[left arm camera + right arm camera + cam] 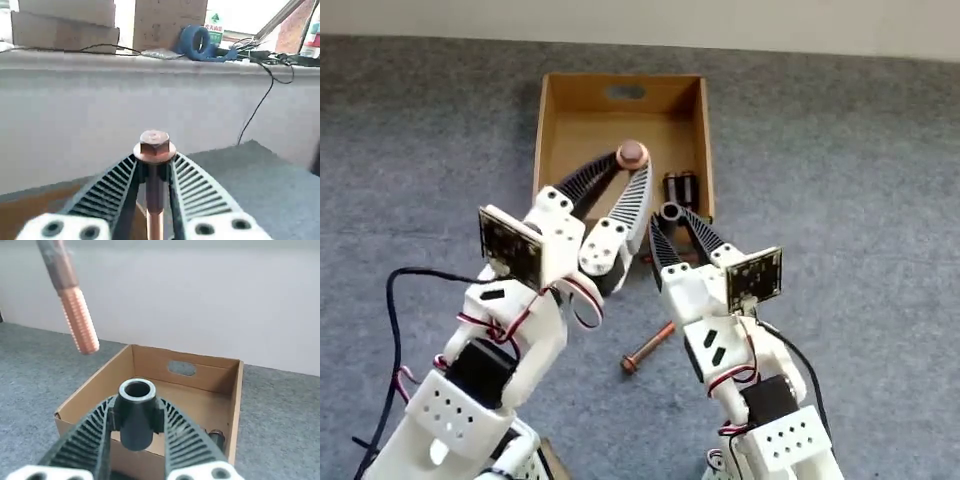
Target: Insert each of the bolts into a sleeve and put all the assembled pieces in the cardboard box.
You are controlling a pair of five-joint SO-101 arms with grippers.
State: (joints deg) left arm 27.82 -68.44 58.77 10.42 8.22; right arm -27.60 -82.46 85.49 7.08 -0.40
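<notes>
1. bolt (632, 153): copper-coloured, gripped in the left pincer (632, 162) just below its hex head, shank running down between the ribbed fingers, head on top.
2. we see the left pincer closed snugly on that shank, both fingers pressing it from either side; in the high view the head shows over the inside of the cardboard box (548, 130).
3. the sleeve (136, 415), a dark tube with a pale rim, stands upright in the right pincer (136, 405), open mouth facing up.
4. the right pincer is closed around the sleeve's body, and in the high view we see it over the near right corner of the box.
5. in the right wrist view the bolt's threaded end hangs higher than the sleeve's mouth and off to one side, apart from it; nothing is inside the mouth.
6. a second bolt (648, 348) lies flat on the grey counter (860, 150), outside the box, between the two arms.
7. inside the box, against its right wall near the front, lie two dark cylinders (680, 187) side by side; we cannot tell whether they carry bolts.
8. the left wrist view looks past the bolt to a white wall and a ledge (100, 57) with a blue ring (195, 41) and cables.
</notes>
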